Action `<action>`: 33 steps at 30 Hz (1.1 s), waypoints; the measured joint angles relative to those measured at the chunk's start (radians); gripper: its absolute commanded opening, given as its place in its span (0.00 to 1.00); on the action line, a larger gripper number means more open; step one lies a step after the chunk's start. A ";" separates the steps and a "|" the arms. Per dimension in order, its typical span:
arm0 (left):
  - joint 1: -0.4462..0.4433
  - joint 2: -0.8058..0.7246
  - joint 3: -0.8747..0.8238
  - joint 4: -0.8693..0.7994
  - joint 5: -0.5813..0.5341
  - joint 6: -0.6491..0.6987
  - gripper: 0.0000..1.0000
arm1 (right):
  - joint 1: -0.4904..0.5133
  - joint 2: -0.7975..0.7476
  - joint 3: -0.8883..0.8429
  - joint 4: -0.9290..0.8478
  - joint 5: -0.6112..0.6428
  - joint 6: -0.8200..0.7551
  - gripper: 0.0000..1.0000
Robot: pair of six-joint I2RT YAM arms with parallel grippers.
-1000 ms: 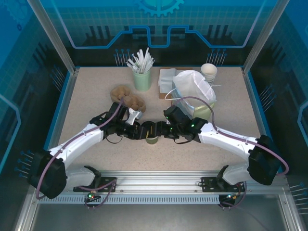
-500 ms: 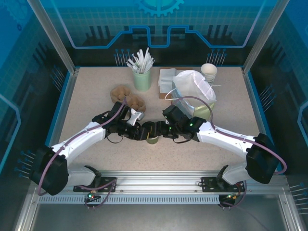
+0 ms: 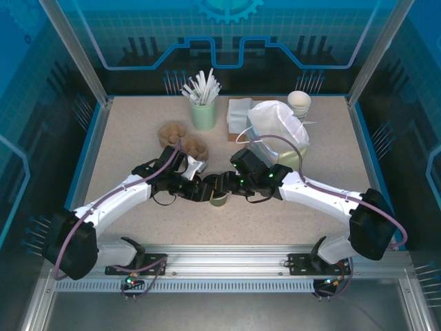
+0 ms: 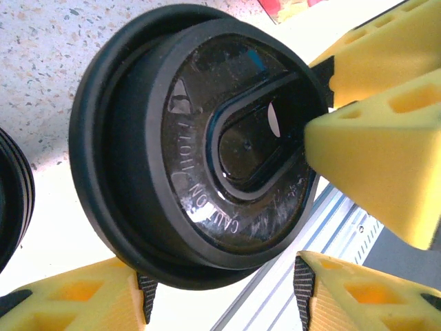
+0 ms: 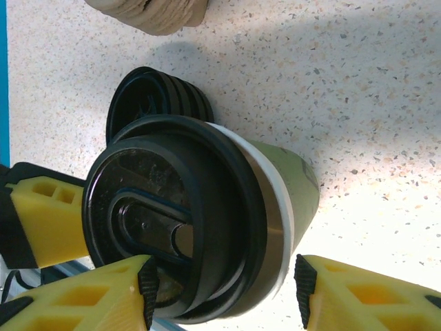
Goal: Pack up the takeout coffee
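Coffee cup (image 5: 293, 183) stands on the counter (image 3: 131, 145), just in front of the bag (image 3: 275, 127). We see the left end effector (image 4: 217, 289) part open at its lid (image 4: 200, 138), probably steadying it. The right end effector (image 5: 220, 289) straddles the cup; we cannot tell whether it grips.

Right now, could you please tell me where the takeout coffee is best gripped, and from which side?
Take the takeout coffee by its olive-green paper wall, just under the black lid, jaws level, from the side away from the stack of spare lids. It stands upright and tapers downward, so the overhanging lid rim should stop slipping.
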 measured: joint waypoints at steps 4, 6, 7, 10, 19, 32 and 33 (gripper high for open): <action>-0.001 0.000 0.000 0.000 0.000 0.001 0.56 | 0.000 0.015 0.010 -0.006 0.000 -0.003 0.52; -0.001 0.000 0.000 0.000 0.000 0.001 0.56 | 0.000 0.016 0.017 -0.008 0.000 -0.007 0.51; -0.001 0.000 0.000 0.000 0.000 0.001 0.56 | 0.000 0.016 0.018 -0.010 0.000 -0.008 0.49; -0.001 0.000 0.000 0.000 0.000 0.001 0.57 | 0.000 0.016 0.018 -0.017 0.001 -0.013 0.45; -0.001 0.000 0.000 0.000 0.000 0.001 0.58 | 0.000 0.016 0.018 -0.036 0.019 -0.019 0.43; -0.003 -0.008 0.012 -0.010 -0.016 0.005 0.59 | 0.000 0.016 0.053 -0.069 0.026 -0.037 0.48; -0.003 -0.008 0.016 -0.014 -0.019 0.006 0.59 | 0.000 0.016 0.053 -0.068 0.026 -0.038 0.48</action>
